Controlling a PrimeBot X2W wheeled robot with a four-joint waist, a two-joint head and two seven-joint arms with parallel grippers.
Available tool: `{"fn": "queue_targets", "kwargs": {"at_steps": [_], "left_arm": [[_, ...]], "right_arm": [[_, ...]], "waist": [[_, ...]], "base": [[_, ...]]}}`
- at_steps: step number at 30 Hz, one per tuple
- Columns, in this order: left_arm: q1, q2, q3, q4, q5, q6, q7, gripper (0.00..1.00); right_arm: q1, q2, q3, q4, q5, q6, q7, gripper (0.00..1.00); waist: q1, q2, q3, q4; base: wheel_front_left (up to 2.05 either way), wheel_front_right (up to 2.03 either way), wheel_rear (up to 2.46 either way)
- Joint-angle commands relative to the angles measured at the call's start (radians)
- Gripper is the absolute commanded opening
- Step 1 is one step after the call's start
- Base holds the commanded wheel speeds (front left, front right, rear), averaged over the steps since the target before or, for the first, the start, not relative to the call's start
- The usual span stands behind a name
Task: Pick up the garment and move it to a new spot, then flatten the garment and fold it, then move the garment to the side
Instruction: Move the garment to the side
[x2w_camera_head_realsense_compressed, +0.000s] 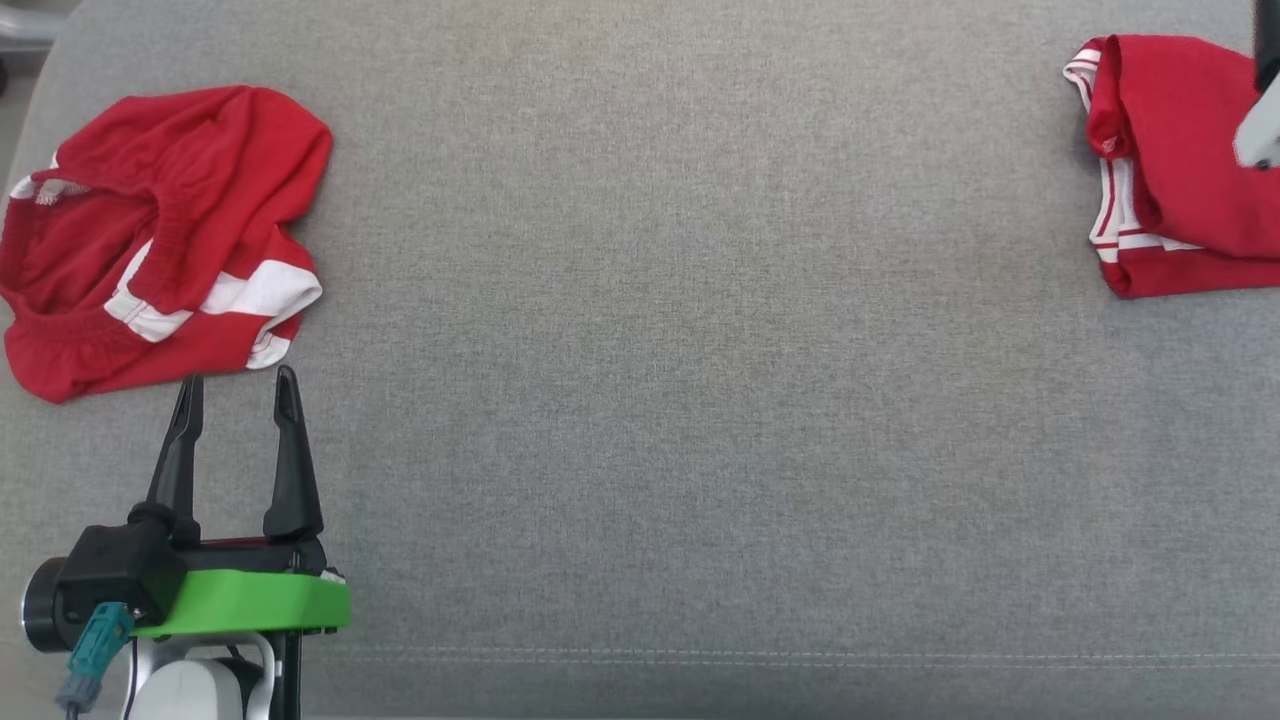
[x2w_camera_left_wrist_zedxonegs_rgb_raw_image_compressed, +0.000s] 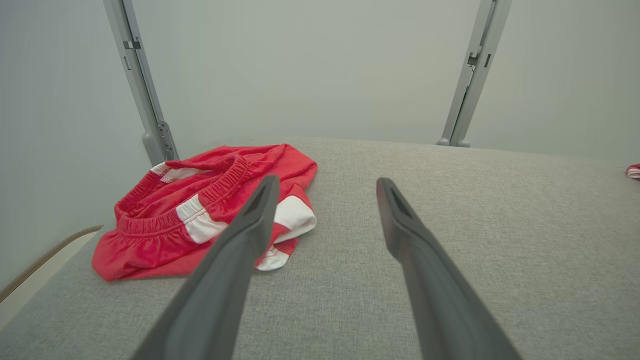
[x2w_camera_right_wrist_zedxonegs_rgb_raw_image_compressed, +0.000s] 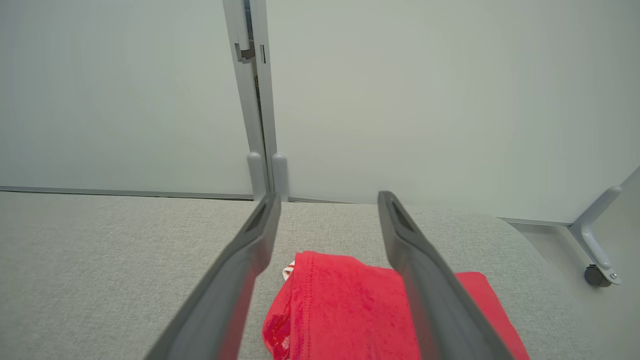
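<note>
A folded red garment with white trim (x2w_camera_head_realsense_compressed: 1180, 170) lies flat at the far right of the grey cushion. My right gripper (x2w_camera_right_wrist_zedxonegs_rgb_raw_image_compressed: 325, 200) hovers well above the folded garment (x2w_camera_right_wrist_zedxonegs_rgb_raw_image_compressed: 345, 305), open, with nothing between its fingers; a pale piece of that arm (x2w_camera_head_realsense_compressed: 1262, 130) crosses the garment's right edge. A second red garment with white bands (x2w_camera_head_realsense_compressed: 150, 240) lies crumpled at the far left. My left gripper (x2w_camera_head_realsense_compressed: 238, 378) stands open just short of its near hem, apart from it. In the left wrist view the crumpled garment (x2w_camera_left_wrist_zedxonegs_rgb_raw_image_compressed: 200, 215) sits ahead and left of the left gripper (x2w_camera_left_wrist_zedxonegs_rgb_raw_image_compressed: 327, 181).
The grey fabric surface (x2w_camera_head_realsense_compressed: 680, 350) stretches wide between the two garments. Pale wall panels with grey metal posts (x2w_camera_left_wrist_zedxonegs_rgb_raw_image_compressed: 145, 100) stand behind it. A caster foot (x2w_camera_right_wrist_zedxonegs_rgb_raw_image_compressed: 597, 275) stands beyond the cushion's right end, and the left end drops off beside the crumpled garment.
</note>
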Motion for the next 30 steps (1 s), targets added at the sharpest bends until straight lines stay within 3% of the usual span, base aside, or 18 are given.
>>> {"fn": "queue_targets", "kwargs": {"at_steps": [1,7,16,30], "left_arm": [[0.017,-0.003,0.006,0.003,0.005,-0.002,0.000,1.00],[0.047,-0.006,0.011,-0.001,0.012,-0.002,0.000,1.00],[0.092,-0.008,0.030,0.005,0.021,-0.002,0.000,1.00],[0.132,-0.011,0.053,0.009,0.031,-0.002,0.000,1.00]], "right_arm": [[0.046,0.016,-0.004,-0.021,0.011,-0.002,-0.026,1.00],[0.171,0.046,-0.072,-0.168,0.003,-0.002,-0.054,1.00],[0.461,0.133,-0.259,-0.433,-0.161,-0.001,-0.053,1.00],[0.748,0.268,-0.424,-0.642,-0.292,-0.001,-0.053,1.00]], "waist": [[-0.0001,0.0000,-0.046,-0.009],[-0.0001,0.0000,-0.109,-0.015],[-0.0001,0.0000,-0.172,-0.027],[-0.0001,0.0000,-0.248,-0.040]], "base": [[0.00,0.00,0.00],[0.00,0.00,0.00],[0.00,0.00,0.00],[0.00,0.00,0.00]]}}
